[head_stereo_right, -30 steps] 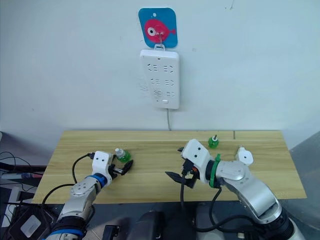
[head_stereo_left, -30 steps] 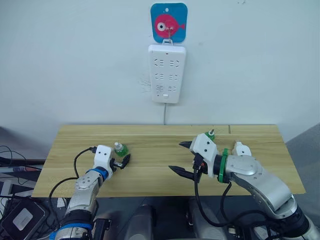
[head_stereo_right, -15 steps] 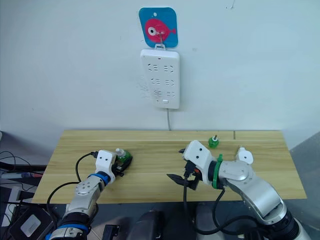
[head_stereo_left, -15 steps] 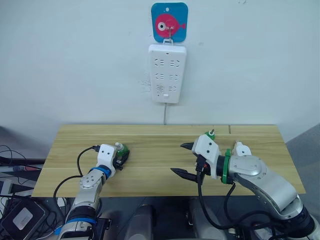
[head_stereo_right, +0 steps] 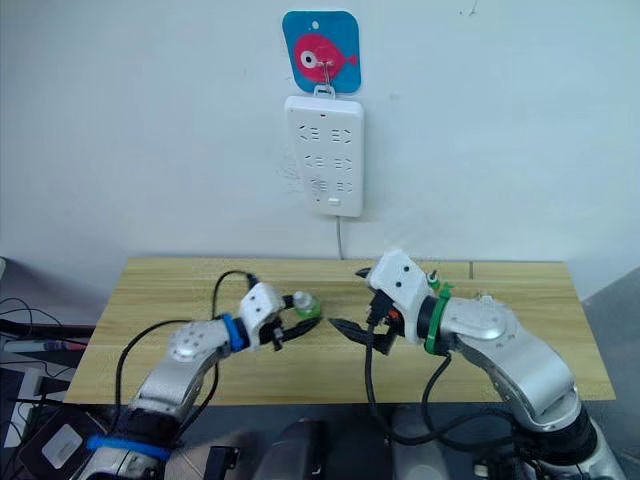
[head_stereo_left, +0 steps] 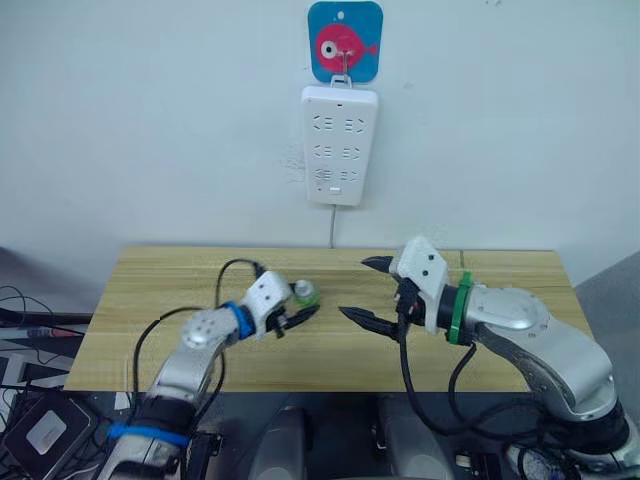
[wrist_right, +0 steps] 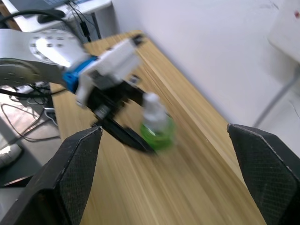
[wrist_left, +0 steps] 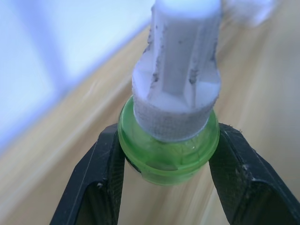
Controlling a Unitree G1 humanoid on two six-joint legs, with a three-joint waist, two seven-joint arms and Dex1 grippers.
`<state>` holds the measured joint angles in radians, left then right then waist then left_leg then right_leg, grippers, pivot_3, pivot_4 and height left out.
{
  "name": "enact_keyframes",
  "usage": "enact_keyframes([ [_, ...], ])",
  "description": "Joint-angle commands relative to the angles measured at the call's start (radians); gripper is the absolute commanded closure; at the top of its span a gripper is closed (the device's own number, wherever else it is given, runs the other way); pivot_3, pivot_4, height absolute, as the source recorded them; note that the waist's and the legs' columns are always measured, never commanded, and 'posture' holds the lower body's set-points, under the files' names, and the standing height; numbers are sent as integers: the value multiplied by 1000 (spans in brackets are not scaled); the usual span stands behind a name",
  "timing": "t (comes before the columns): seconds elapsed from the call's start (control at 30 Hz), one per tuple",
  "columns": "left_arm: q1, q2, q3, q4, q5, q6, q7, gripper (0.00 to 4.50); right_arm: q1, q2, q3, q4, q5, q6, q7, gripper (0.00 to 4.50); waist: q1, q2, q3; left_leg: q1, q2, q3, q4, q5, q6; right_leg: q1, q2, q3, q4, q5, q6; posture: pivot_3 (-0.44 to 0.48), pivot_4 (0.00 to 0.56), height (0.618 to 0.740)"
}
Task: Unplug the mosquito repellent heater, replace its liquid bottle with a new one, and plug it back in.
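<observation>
A small green liquid bottle (head_stereo_left: 306, 292) with a white cap hangs just above the table's middle, with my left gripper (head_stereo_left: 299, 305) shut on it. In the left wrist view both black fingers (wrist_left: 101, 187) press on the bottle's green body (wrist_left: 168, 150). A short way to its right, my right gripper (head_stereo_left: 355, 288) faces it, open and holding nothing. In the right wrist view the held bottle (wrist_right: 157, 125) lies between the wide-spread fingers (wrist_right: 61, 178). A second green bottle (head_stereo_right: 433, 277) peeks out behind the right gripper's housing. The heater is hidden behind my right forearm.
A long white power strip (head_stereo_left: 340, 145) hangs on the wall under a blue fish hook (head_stereo_left: 345, 42), its cord dropping behind the wooden table (head_stereo_left: 140, 290). Cables and a box lie on the floor to the left.
My left gripper shut on the green bottle, then carried it right toward the table's middle. My right gripper rose and moved toward the back of the table.
</observation>
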<state>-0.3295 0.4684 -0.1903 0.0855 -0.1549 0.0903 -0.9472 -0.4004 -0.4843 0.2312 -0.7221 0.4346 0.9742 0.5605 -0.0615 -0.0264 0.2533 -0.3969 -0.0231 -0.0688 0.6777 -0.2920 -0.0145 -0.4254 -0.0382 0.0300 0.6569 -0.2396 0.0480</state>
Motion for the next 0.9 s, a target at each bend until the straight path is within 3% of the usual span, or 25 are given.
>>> enact_keyframes([
  [0.03, -75, 14, -29, -86, -75, 133, -102, 2302, -38, 34, 11, -15, 14, 44, -42, 0, -6, 0, 0, 0, 0, 0, 0, 0, 0, 0, 0, 0, 0, 0, 0, -185, 205, 733],
  [0.37, -180, 35, -43, -135, -149, 255, -232, 2302, -75, 68, 35, 58, 3, 35, -72, 0, -29, 0, -1, -2, -1, 1, 1, 1, -1, -3, 0, 0, 2, 0, 0, -194, 187, 733],
  [0.47, -175, 54, -41, -161, -167, 274, -267, 2302, -74, 75, 37, 68, 2, 20, -68, 595, -28, 0, -1, -2, -1, 1, 1, 2, -2, -4, 1, 1, 4, 0, 0, -187, 185, 733],
  [0.73, -168, 84, -18, -200, -219, 323, -299, 2302, -73, 56, 55, 75, -13, -40, -42, 3354, -27, 0, -2, -2, -1, 2, 2, 3, -4, -5, 1, 1, 6, 0, 0, -166, 178, 733],
  [0.9, -150, 81, 8, -211, -242, 331, -283, 2302, -74, 68, 31, 77, -4, -80, -27, 3388, -27, 0, -3, -2, -1, 2, 2, 4, -5, -5, 1, 2, 7, 0, 0, -153, 168, 733],
])
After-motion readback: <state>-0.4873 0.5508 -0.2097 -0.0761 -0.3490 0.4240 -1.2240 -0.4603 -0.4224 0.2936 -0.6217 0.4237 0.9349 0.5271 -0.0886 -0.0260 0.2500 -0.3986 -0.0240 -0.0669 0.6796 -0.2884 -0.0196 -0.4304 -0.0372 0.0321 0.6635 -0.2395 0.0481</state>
